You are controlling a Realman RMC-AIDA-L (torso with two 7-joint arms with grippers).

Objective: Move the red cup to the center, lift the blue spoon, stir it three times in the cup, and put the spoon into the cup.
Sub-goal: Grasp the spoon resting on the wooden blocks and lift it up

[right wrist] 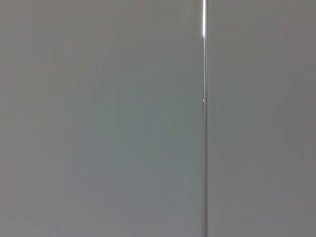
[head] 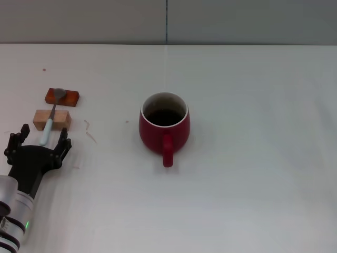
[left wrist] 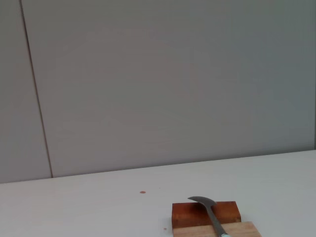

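Note:
The red cup [head: 164, 126] stands upright near the middle of the white table [head: 253, 158], its handle toward me and its dark inside showing. Far left, the blue spoon [head: 51, 117] lies across two small blocks, its grey bowl on the red-brown block [head: 62, 97] and its pale handle over the light wooden block [head: 52, 119]. My left gripper [head: 43, 136] is open around the handle's near end, holding nothing. In the left wrist view the spoon [left wrist: 210, 212] and both blocks show low down. The right gripper is out of view.
The right wrist view shows only a grey wall with a vertical seam [right wrist: 204, 123]. A grey wall [head: 168, 21] backs the table's far edge. A few small scuffs mark the tabletop next to the blocks.

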